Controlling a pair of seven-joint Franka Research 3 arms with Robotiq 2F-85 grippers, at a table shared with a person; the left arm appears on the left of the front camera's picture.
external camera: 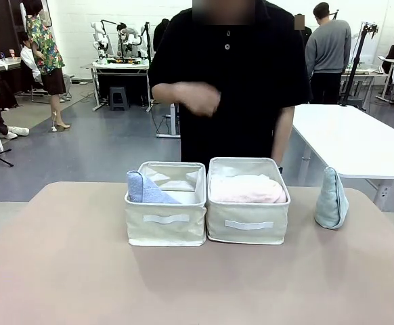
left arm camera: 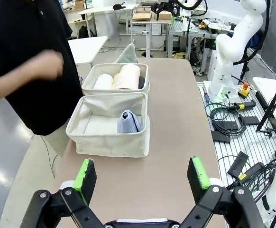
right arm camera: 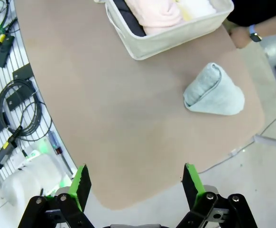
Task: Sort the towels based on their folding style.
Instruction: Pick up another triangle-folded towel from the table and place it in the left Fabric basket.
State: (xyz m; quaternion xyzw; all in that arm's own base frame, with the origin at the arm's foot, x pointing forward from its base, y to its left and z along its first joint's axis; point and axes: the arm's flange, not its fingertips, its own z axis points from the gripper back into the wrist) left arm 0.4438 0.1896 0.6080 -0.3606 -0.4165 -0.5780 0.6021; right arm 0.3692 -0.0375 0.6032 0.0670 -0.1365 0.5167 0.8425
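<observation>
Left wrist view: left hand (left arm camera: 142, 172) spread wide, empty; right hand (right arm camera: 135, 176) likewise.

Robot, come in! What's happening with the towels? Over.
Left gripper, right gripper open, empty. Mint cone towel on table beside right bin. Nothing blocking it.

A tan table (external camera: 61, 271) is carrying the left bin (external camera: 165, 230) and the right bin (external camera: 248, 233) near its far middle. They are standing side by side and touching, both of cream fabric, each showing a flat strap handle on its front wall. A person in a black shirt (external camera: 231, 81) is standing just behind them at the far edge. A white table (external camera: 349, 139) is standing farther back on the right, a dark stool (external camera: 118, 99) is sitting on the grey floor (external camera: 116, 156), and black cables (right arm camera: 19, 108) are lying coiled beside the tan table.
</observation>
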